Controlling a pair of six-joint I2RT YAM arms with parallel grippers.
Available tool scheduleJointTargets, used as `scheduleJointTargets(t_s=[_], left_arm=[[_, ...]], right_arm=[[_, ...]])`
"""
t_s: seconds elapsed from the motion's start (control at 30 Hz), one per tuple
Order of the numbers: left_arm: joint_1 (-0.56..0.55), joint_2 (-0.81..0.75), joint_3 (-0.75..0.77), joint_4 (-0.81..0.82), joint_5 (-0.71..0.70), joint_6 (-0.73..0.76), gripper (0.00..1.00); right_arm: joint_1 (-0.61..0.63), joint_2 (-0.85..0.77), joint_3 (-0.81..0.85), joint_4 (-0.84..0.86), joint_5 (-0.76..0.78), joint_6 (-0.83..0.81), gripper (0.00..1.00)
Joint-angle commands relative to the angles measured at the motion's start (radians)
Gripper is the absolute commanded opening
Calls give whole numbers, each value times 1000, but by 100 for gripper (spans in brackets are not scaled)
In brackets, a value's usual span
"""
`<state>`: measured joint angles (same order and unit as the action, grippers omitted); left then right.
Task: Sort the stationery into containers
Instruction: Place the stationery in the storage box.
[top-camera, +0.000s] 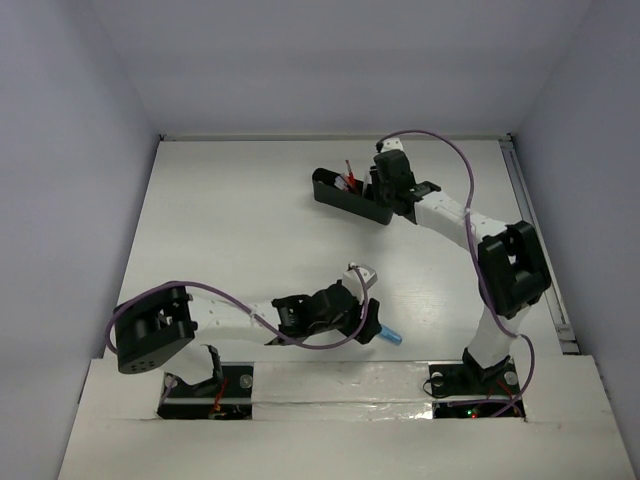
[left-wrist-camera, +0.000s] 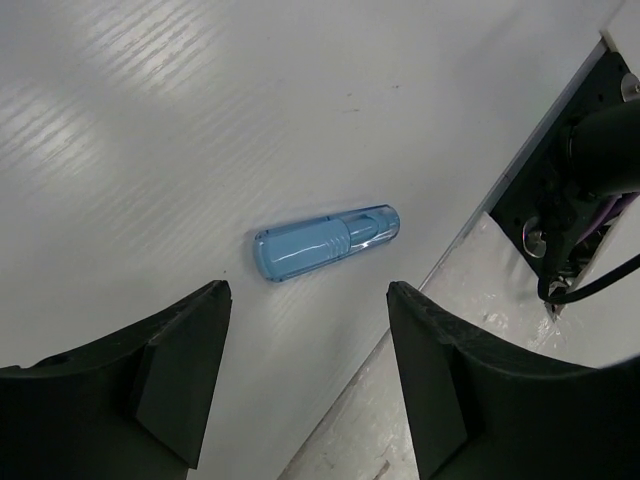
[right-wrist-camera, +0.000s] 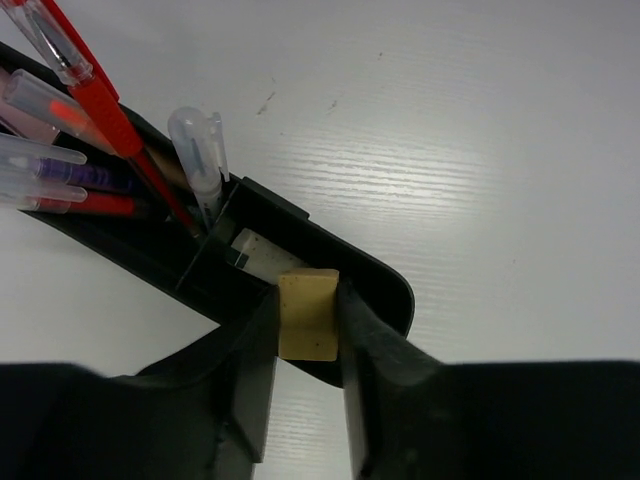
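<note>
Tan eraser (right-wrist-camera: 308, 315), squarish, pinched in right jaws; left jaws wide near blue capsule (left-wrist-camera: 325, 243).

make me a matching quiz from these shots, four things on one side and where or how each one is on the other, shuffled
Things:
1. tan eraser
2. blue capsule
3. red pen
4. left gripper

Place or state:
A. lying alone on the table
B. standing tilted in the black tray
C. held by the right gripper
D. open, holding nothing

Pairs: 1-C, 2-A, 3-B, 4-D
</note>
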<state>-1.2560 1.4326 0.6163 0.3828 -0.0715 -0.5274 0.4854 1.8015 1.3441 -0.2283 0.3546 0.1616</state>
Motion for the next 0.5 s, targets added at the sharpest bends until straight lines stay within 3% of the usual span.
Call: scheduleJointTargets(t_s=[0.0, 0.2, 0.47], left_arm=[[-6, -1, 60, 8, -19, 24, 61], [-29, 6, 106, -62, 33, -22, 64], [-39, 75, 149, -124, 139, -112, 70]], right_arm=[[-1, -63, -2, 52, -14, 1, 42], [-1, -103, -11, 64, -19, 12, 66], [-1, -206, -74, 75, -55, 38, 86]])
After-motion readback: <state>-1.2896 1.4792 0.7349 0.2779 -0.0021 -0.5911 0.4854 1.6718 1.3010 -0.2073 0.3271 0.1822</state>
